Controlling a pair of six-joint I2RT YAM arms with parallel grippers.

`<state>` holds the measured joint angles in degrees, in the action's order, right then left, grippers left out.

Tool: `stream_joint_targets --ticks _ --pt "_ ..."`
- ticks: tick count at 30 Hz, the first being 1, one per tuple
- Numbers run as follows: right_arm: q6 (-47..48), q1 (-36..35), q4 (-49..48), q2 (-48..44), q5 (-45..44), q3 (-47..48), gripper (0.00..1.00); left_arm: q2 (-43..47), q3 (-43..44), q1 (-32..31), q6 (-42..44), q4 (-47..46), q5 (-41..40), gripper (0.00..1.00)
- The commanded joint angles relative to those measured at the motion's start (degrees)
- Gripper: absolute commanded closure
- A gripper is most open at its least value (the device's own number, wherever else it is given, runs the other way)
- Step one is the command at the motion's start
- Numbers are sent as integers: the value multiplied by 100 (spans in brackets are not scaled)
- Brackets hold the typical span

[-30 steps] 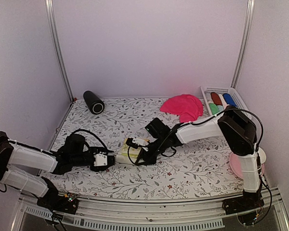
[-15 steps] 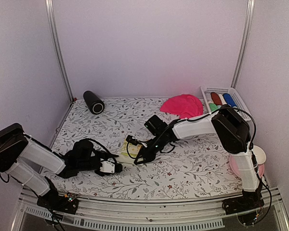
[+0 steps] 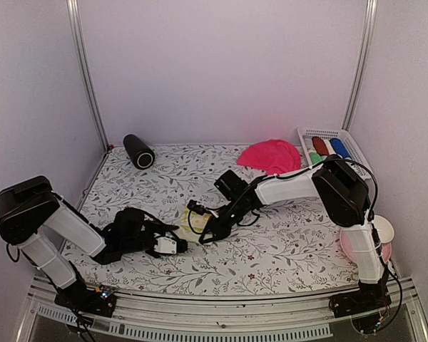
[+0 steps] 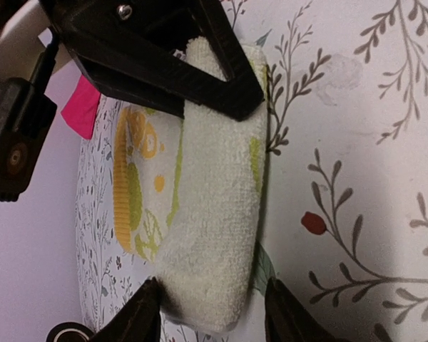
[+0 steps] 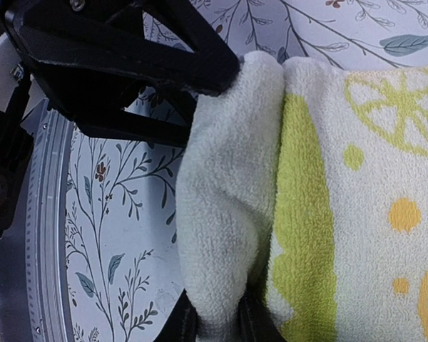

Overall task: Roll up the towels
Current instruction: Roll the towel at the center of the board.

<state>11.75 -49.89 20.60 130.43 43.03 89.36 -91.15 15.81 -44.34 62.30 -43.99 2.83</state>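
Inside left gripper (image 4: 214,313), towel (image 4: 214,214) end

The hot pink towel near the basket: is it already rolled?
No, the hot pink towel lies in a loose, crumpled heap beside the white basket.

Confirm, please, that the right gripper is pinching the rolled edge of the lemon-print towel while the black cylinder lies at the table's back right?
Not quite: the top view shows the black cylinder at the table's back left. The right gripper is indeed pinching the rolled edge of the lemon-print towel.
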Motion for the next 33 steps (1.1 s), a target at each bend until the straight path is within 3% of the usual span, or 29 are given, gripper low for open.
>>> stream_joint_targets --ticks 1,7,11,18,27,33 --pt "64 21 445 289 -6 11 84 -218 25 -125 117 -307 -218 51" --pt "49 77 479 333 16 54 84 -10 -368 -161 317 -982 -122 44" --pt "47 105 505 358 4 88 84 379 -476 -163 238 -736 278 40" --pt "79 108 575 351 -13 99 84 151 -84 -153 204 -336 87 40" --pt "149 118 628 351 11 77 84 -277 50 -154 374 -185 -8 44" --pt "187 140 653 360 64 105 84 -489 160 -151 361 -218 -151 56"
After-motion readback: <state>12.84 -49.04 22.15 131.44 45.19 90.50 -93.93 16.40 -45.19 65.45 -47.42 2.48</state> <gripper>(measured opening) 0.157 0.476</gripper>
